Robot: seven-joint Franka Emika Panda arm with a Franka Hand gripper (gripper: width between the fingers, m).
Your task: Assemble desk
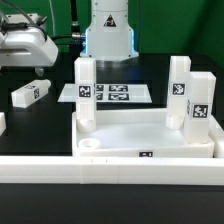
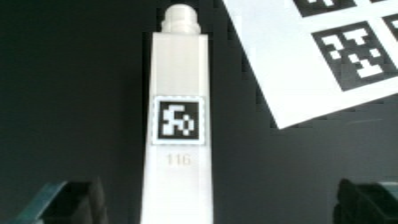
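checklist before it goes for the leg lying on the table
1. Gripper open, nothing in it: ok.
2. Loose leg lies flat between the fingers: ok, though a little off centre.
3. Leg's peg end and tag both in view, not covered: ok.
4. Marker board apart from the leg: ok.
5. Empty socket at the tabletop's front corner, on the exterior view's left, free to take a leg: ok.
6. How high the gripper is above the leg: a few centimetres.
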